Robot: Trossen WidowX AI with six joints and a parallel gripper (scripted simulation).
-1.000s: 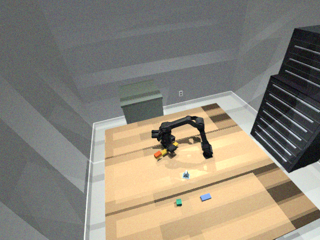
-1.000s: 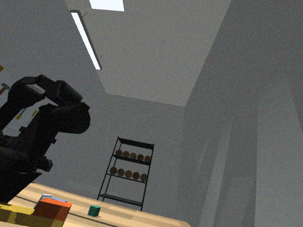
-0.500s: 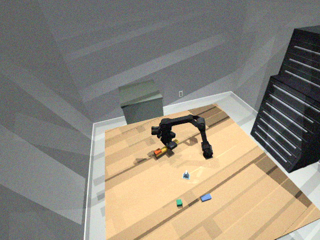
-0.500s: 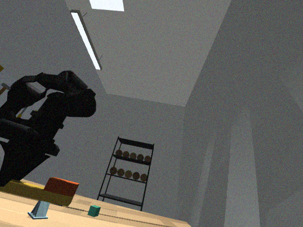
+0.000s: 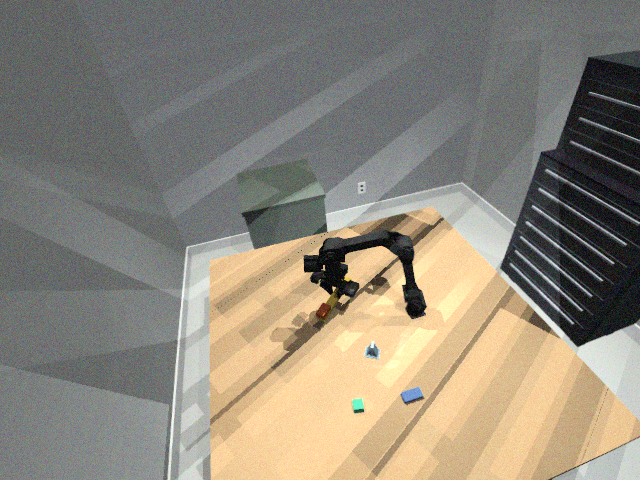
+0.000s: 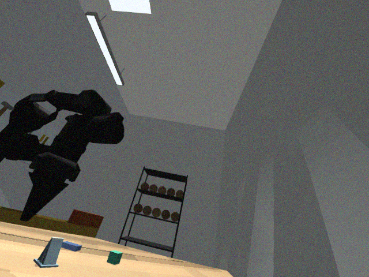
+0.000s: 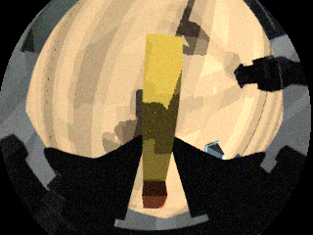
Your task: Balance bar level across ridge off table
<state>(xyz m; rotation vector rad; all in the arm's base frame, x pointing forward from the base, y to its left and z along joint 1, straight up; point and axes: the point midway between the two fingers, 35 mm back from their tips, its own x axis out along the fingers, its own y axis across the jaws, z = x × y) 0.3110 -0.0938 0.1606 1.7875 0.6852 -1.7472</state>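
Observation:
The yellow bar [image 5: 331,300] [image 6: 59,224] [image 7: 163,69] has a red block [image 5: 323,310] [image 6: 86,219] [image 7: 155,195] at one end. My gripper [image 5: 338,293] [image 6: 26,219] [image 7: 156,139] is shut on the bar part-way along it and holds it above the table, its shadow apart from it. The bar looks roughly level. The grey-blue ridge [image 5: 372,350] [image 6: 53,251] [image 7: 214,149] stands upright on the table with nothing on it, a little way from the bar. The fingers hide part of the grip in the top and exterior views.
A green block [image 5: 357,405] [image 6: 115,257] and a flat blue block [image 5: 412,395] [image 6: 71,246] lie on the table [image 5: 279,423] beyond the ridge. My arm's base [image 5: 415,303] [image 7: 269,73] stands on the table. Dark drawer cabinets [image 5: 573,248] stand beyond the table's edge.

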